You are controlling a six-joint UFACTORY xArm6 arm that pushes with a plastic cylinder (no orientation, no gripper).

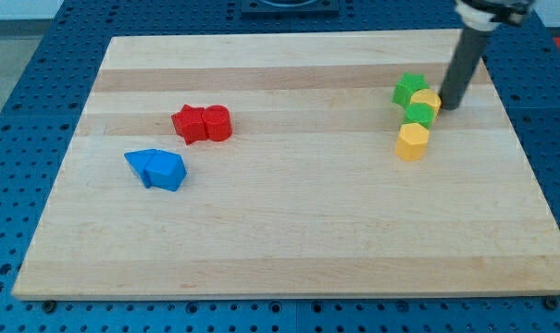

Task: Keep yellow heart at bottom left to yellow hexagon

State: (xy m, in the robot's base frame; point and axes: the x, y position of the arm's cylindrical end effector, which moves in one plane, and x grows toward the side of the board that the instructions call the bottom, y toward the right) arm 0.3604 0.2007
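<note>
On the board (289, 250), two blocks (203, 123) touch side by side at the view's left, with another touching pair (157, 168) just below-left of them. At the right, four blocks (416, 114) form a touching column, my tip (444, 107) just right of it.

The scene is bright and evenly lit, and the light seems to come from above. The pale wooden board (289, 213) shows no strong glare, only a soft sheen on its grain. Shadows are short and soft: a faint one under the blue blocks (156, 169), another under the red blocks (203, 123). The straight dark rod (461, 67) looks a little blurred along its edges, and its top is cut by the frame. The picture is small and slightly soft; block edges are not crisp.
</note>
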